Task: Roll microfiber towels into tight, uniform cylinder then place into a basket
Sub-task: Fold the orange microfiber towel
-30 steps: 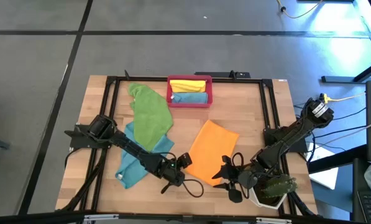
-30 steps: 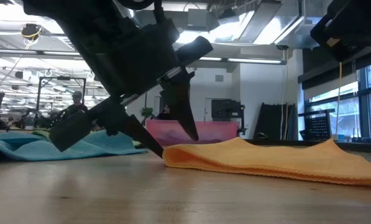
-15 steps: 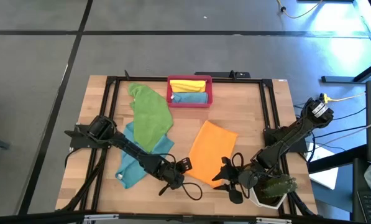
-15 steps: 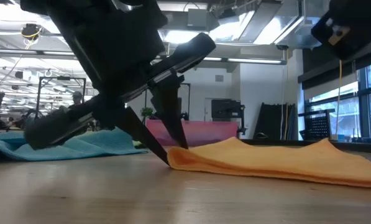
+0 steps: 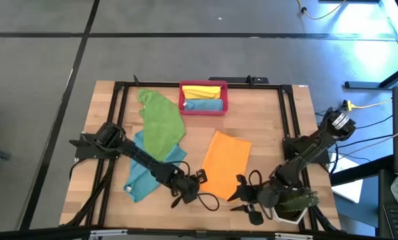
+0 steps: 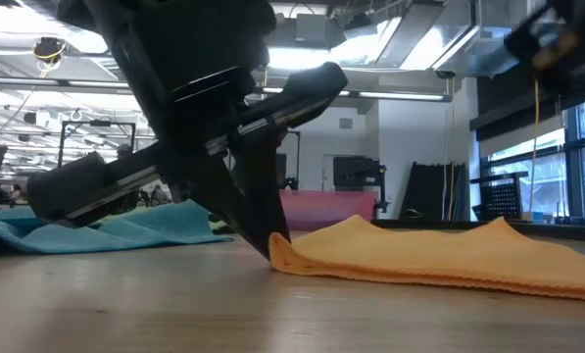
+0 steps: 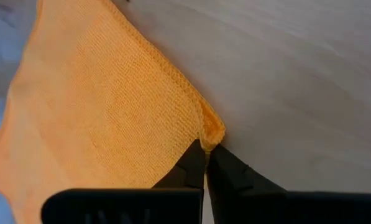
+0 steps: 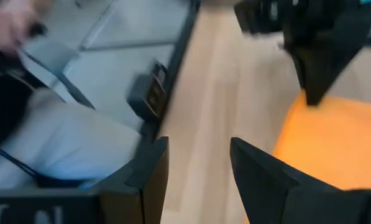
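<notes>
On worktop front edge | left gripper (image 7: pixel 205 151) jaws clamped on orange towel (image 5: pixel 224 165) corner | right gripper (image 5: pixel 247 200) jaws apart, just beside towel

My orange towel (image 5: pixel 224 163) flat mid-table, green (image 5: pixel 161 123) over teal (image 5: pixel 140 175), two rolls in basket (image 5: pixel 203 108).

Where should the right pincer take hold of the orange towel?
Grip the orange towel at its near right corner, coming in low from the right: it lies flat, that corner is free, and the left pincer already pinches the near left corner.
</notes>
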Robot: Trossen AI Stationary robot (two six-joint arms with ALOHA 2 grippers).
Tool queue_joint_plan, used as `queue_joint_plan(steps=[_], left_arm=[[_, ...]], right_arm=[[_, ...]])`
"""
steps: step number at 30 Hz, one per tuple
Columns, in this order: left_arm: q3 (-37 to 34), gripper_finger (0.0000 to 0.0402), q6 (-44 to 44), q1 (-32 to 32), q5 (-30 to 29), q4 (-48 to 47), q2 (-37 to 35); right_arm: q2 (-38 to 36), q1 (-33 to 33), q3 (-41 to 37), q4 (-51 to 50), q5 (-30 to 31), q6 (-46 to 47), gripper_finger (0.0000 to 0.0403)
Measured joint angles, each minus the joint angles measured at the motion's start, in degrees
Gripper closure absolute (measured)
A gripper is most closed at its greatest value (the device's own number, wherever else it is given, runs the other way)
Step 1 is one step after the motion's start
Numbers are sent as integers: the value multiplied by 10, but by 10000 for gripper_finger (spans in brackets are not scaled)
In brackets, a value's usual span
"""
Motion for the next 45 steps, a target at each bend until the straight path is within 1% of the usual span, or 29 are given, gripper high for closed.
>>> queue_joint_plan(steps=[5,7,10,13,16,20,22,24,27,32,37,40,42,45], left_arm=[[0,401,-21,11,7,1,0],[0,401,-38,17,7,1,-1],[1,401,-61,27,0,-7,-3],[9,401,-88,38,2,-20,-13],[18,401,-128,50,34,-23,-27],[28,401,-206,71,105,-29,-39],[30,401,-243,84,132,-26,-43],[30,401,-287,96,153,-42,-49],[30,401,-351,116,188,-48,-53],[30,401,-432,146,246,-43,-66],[29,401,-453,177,264,-43,-77],[30,401,-474,205,290,-36,-78],[30,402,-485,221,307,-37,-78],[30,401,-493,240,314,-33,-78]], right_arm=[[41,-5,0,-56,0,1,231],[47,-11,0,-67,1,-1,231],[47,-22,0,-93,26,-3,231],[47,-36,0,-107,33,-33,231],[47,-55,0,-102,33,-54,231],[47,-76,0,-9,34,-101,231],[47,-84,1,15,30,-129,231],[46,-89,1,17,30,-151,231],[46,-99,1,1,30,-157,230],[46,-115,1,-43,64,-104,230],[46,-116,1,-34,67,-106,230],[45,-116,1,-27,66,-93,230],[45,-116,1,-35,67,-83,227],[45,-116,1,-67,74,-58,213]])
